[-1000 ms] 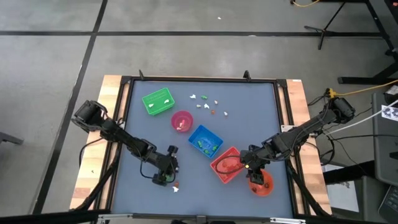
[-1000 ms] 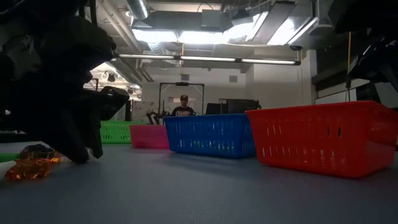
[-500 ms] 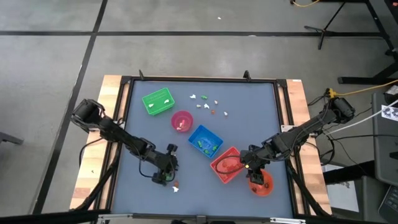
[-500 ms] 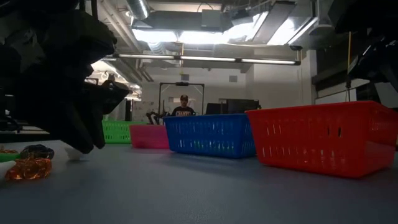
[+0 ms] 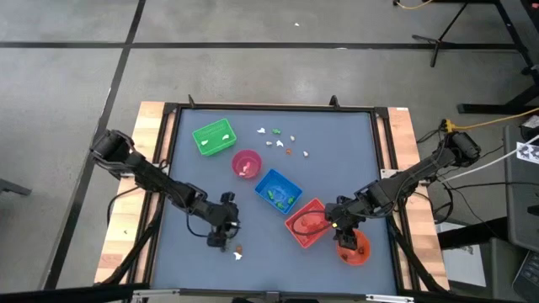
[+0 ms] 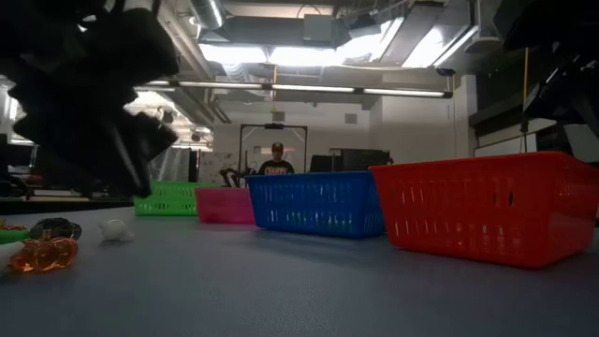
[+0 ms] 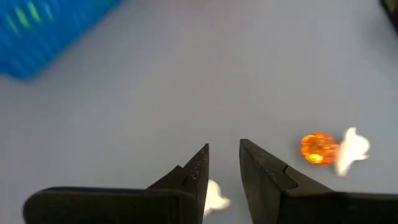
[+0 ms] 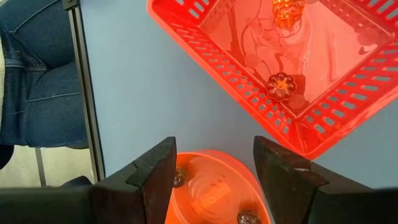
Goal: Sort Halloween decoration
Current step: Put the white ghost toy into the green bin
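Lifting off the table [image 5: 337,135], the left arm has pulled up and back toward its own side since a second ago; in the low view its dark bulk now hangs clear of the surface where it earlier stood down among the trinkets.

Right arm: unmoved. Right gripper [image 8: 214,168] hovers over the orange bowl [image 8: 214,186], jaws wide, nothing between them; red tray [image 8: 292,68] just beyond, pumpkin trinkets already inside.

Left gripper [image 7: 224,165]: jaws a narrow gap apart, empty. No grasp came away with it.

Containers in place: green tray [image 5: 213,137], pink bowl [image 5: 246,163], blue tray [image 5: 278,190].

Decorations: a loose scatter [image 5: 280,141] at the far middle of the table, unsorted. Near the front edge, a white piece [image 7: 216,198] lies on the table just under the left fingertips. Beside it, an orange piece [image 7: 318,148] touching a second white one [image 7: 353,149]. The low view shows the white piece [image 6: 114,228] sitting alone on the surface, with orange and dark bits [image 6: 42,253] nearer the camera.

Judgement: the pick looks missed or abandoned. The white piece needs another try.
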Action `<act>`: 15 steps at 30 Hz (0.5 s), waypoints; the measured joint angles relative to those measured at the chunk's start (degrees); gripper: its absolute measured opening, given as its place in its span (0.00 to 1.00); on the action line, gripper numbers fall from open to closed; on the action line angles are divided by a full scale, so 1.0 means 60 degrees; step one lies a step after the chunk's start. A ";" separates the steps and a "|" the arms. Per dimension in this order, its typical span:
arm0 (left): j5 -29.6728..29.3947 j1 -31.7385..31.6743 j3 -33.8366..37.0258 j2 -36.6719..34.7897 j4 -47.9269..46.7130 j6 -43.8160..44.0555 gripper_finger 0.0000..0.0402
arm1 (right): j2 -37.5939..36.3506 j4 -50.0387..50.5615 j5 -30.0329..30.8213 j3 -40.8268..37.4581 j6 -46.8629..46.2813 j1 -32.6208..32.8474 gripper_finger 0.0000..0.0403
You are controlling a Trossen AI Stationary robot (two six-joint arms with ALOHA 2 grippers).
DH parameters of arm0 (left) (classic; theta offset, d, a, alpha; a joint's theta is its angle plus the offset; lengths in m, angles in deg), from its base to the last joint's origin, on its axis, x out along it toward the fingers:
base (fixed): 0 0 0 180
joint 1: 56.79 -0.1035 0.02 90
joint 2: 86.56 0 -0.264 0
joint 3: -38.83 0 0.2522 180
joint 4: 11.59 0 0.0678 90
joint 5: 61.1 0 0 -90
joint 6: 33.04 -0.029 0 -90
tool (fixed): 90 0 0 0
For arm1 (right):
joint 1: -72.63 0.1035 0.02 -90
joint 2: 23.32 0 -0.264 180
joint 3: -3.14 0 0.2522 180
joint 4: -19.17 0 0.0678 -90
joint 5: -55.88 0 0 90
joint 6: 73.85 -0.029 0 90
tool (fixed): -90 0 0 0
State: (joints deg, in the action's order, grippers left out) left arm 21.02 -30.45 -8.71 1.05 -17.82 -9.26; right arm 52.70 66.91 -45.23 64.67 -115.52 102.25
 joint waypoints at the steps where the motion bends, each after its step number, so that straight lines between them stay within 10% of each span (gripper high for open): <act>1: 0.0212 0.0000 0.0000 0.0011 -0.0019 0.0458 0.18 | 0.0000 0.0003 0.0000 0.0000 0.0002 0.0002 0.53; 15: 0.0440 -0.0326 -0.0007 0.0055 -0.0328 0.1470 0.18 | 0.0000 0.0000 0.0000 0.0000 0.0003 -0.0001 0.53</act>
State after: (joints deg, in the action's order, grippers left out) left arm 23.66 -32.40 -8.76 1.38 -19.78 -0.44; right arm 52.70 66.91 -45.23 64.67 -115.50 102.24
